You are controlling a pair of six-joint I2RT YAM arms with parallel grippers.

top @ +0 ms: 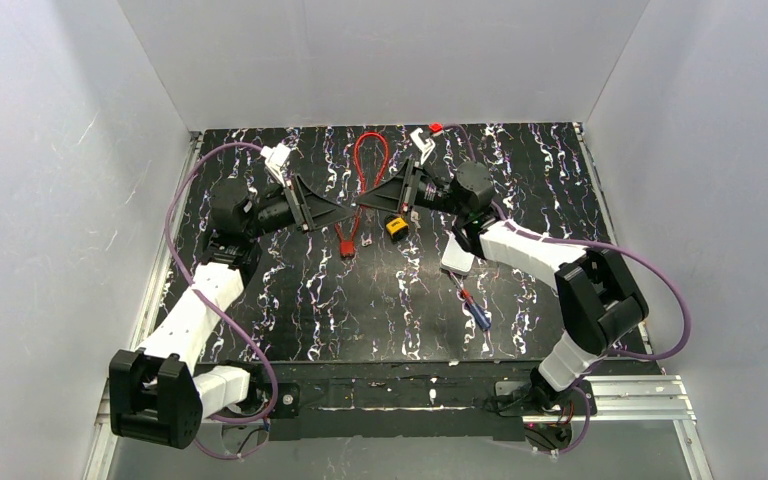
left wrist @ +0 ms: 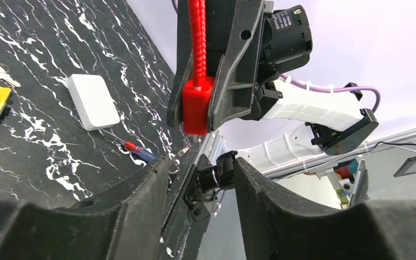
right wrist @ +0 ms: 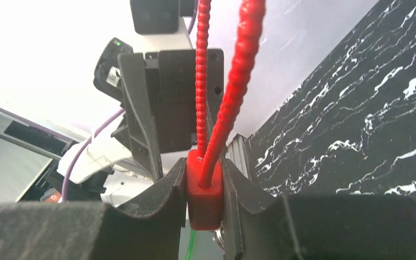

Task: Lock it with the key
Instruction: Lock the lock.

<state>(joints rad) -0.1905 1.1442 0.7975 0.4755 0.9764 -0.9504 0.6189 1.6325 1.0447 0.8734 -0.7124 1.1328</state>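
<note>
Black desk (top: 360, 310) veined with white marbling, pale grey walls (top: 380, 60) boxing it in on three sides, aluminium rail (top: 640, 400) along its near edge, even light

Red cable lock (left wrist: 197, 105) in right gripper (left wrist: 196, 127) jaws

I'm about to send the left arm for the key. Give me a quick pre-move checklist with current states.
1. Right gripper shut on the red cable lock body, held off the table: ok.
2. Left gripper open and empty: ok.
3. Key in hand: not ok. The silver keys lie on the table.
4. Keyhole facing the left arm: cannot tell.
5. White box and screwdriver lie apart from the keys: ok.
</note>
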